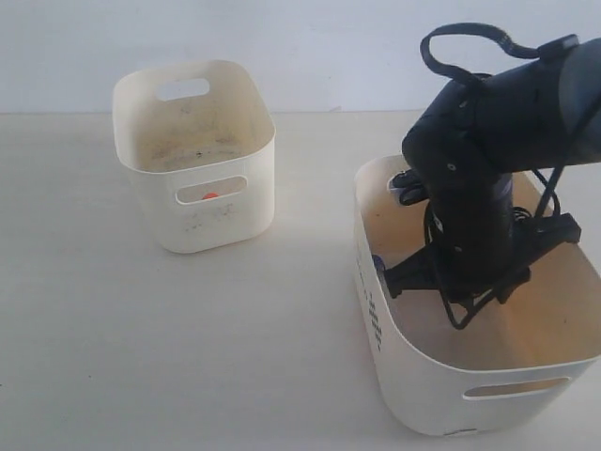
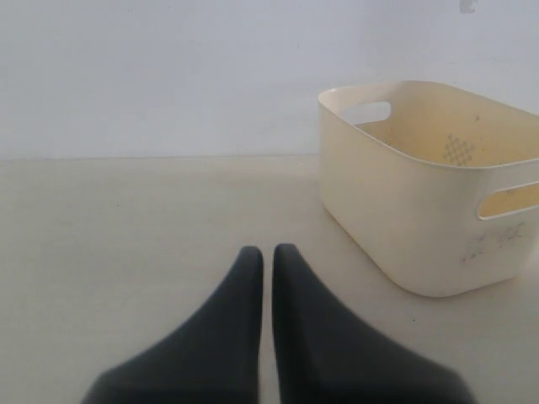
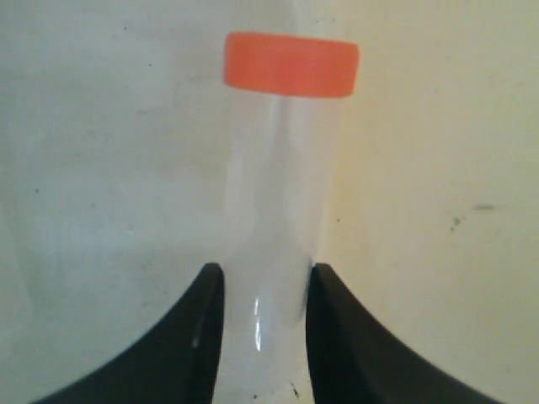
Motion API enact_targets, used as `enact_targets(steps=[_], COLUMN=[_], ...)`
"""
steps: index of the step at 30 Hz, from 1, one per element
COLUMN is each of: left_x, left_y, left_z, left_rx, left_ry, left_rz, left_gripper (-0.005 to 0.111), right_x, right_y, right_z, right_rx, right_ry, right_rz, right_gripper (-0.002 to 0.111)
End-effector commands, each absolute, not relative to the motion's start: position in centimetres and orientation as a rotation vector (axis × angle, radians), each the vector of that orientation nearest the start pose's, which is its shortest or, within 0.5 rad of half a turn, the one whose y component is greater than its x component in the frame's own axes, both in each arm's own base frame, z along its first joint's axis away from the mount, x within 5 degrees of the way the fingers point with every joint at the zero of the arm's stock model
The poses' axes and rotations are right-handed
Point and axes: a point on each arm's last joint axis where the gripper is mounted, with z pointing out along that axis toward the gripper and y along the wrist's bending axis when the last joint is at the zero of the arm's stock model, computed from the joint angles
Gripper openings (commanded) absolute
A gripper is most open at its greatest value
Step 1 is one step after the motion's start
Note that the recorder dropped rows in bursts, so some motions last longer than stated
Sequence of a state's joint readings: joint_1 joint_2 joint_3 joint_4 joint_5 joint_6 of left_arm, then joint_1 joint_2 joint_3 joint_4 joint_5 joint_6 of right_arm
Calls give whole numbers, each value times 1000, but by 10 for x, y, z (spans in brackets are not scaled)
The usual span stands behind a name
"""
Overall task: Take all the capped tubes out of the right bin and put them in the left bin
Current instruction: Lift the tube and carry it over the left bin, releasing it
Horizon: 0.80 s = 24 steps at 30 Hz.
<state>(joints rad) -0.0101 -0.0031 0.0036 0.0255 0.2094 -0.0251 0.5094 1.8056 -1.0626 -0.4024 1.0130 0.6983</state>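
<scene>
Tube with an orange cap [image 3: 286, 168] is pinched between the right jaws, down inside the right bin [image 1: 413, 376]. A bit of orange [image 1: 210, 196] shows through the slot of the left bin [image 1: 155, 211], maybe a tube already moved. Something blue [image 1: 377, 265] sits in the right bin too, perhaps another one. The left jaws are pressed together, holding nothing, over the bench [image 1: 188, 357].

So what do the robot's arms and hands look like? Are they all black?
Pretty much, yes. The right arm is thick, rounded and matte black, with a black cable looping over its top and more thin black wires tangled lower down. The left hand and the right hand each have two smooth black fingers that taper to rounded tips. No markings show.
</scene>
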Motion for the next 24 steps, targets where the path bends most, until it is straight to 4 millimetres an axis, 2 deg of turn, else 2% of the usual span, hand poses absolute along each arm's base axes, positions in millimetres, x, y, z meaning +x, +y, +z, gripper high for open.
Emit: enact_targets(steps=[1,8,14,18,24], left_x=[56,56,56,56,56], left_y=[0,0,0,0,0], left_z=[195,195,195,195,195], left_rx=[-8,-8,-8,-8,-8], left_ry=[1686,1686,1686,1686,1686], left_rz=[-16,-16,-16,-16,-16], left_gripper=[4,4,4,4,4], right_x=[282,274,269,273,291], right_y=[122,118,120,132,160], right_z=[183,226,269,294,316], right_rx=[-53,-26,-48,-90,-43], right_ry=[2966,2834,2617,2398,2049], right_rz=[-473,-320,-89,178,591], right_gripper=[0,0,0,0,0])
